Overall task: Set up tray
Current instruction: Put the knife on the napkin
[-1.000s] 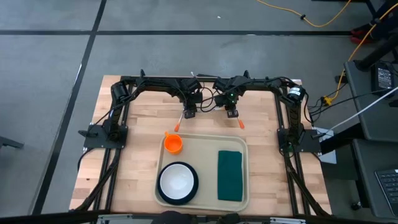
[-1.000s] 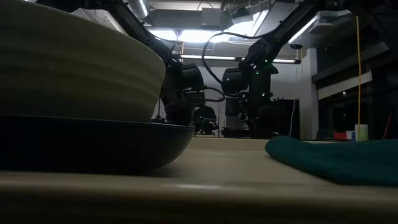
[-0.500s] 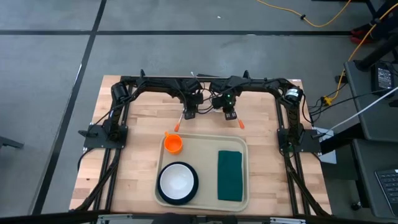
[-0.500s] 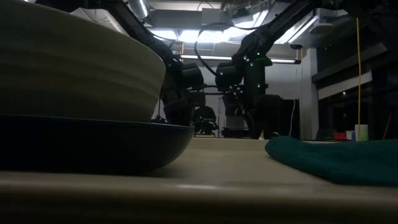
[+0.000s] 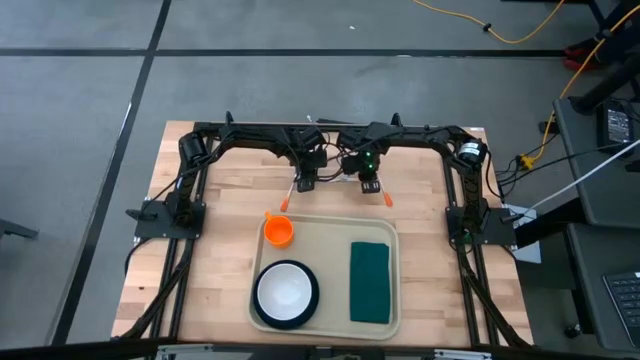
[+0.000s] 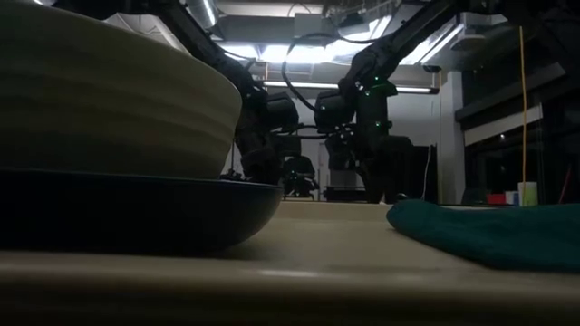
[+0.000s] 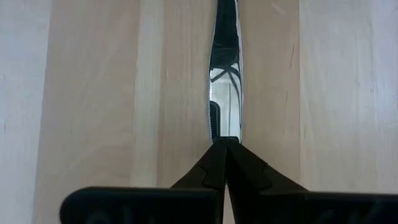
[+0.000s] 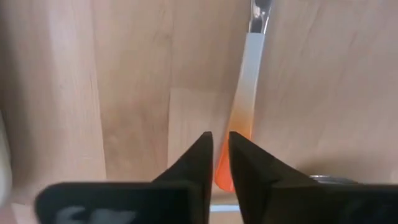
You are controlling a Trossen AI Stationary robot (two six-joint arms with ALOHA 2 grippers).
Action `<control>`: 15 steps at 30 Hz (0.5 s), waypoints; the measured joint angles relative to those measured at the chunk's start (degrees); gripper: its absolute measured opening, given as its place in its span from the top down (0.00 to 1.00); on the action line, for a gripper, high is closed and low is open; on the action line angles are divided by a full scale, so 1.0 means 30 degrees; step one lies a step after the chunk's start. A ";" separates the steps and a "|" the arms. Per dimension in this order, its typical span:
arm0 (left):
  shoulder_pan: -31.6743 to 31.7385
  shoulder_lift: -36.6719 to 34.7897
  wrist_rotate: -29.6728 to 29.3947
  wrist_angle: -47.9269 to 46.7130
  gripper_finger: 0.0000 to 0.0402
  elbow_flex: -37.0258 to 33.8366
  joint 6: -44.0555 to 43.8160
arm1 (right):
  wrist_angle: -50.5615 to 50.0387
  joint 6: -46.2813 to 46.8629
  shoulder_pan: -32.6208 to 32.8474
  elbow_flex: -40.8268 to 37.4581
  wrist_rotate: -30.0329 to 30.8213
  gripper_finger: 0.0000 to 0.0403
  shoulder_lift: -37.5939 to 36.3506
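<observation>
The cream tray (image 5: 325, 250) lies at the table's near middle and holds an orange cup (image 5: 278, 231), a white bowl on a dark plate (image 5: 286, 293) and a green napkin (image 5: 370, 282). Beyond its far rim a knife (image 7: 225, 74) with an orange handle (image 5: 286, 202) lies flat on the wood. My left gripper (image 7: 224, 142) is shut at the blade's tip end. To its right lies the knife's white-to-orange handle. My right gripper (image 8: 222, 140) points down over its orange end (image 5: 386, 199), with a narrow gap between the fingers. I cannot tell whether it touches the handle. My left gripper rests its shut fingertips (image 7: 217, 155) on the knife's shiny blade (image 7: 225, 124), at the end away from the handle. It comes slanting down from above, in line with the blade. The blade lies flat on the table. The fingers hide whether anything is pinched.
Bare wood lies on both sides of the tray. The arms' dark frames (image 5: 165, 215) stand along the table's left, right and far edges. In the low view the bowl and plate (image 6: 109, 136) fill the left, and the napkin (image 6: 489, 231) lies at the right.
My right gripper has risen a little and shifted toward the table's left, nearer my left gripper. The orange-handled utensil under it stays where it was on the wood.
</observation>
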 joint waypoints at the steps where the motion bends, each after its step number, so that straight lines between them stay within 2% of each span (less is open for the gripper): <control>1: 0.0000 0.0000 0.0014 0.0000 1.00 0.0000 -0.0007 | -0.0045 0.0076 0.0002 0.0000 0.0003 0.83 0.0000; 8: 0.0000 0.0000 0.0084 0.0000 1.00 0.0000 -0.0131 | -0.0062 0.0165 -0.0013 -0.0995 0.0057 0.75 -0.0022; 15: -0.0007 0.0000 0.0268 -0.0014 1.00 0.0000 -0.0153 | 0.0436 0.0185 -0.0014 -0.1343 0.0488 0.72 -0.0124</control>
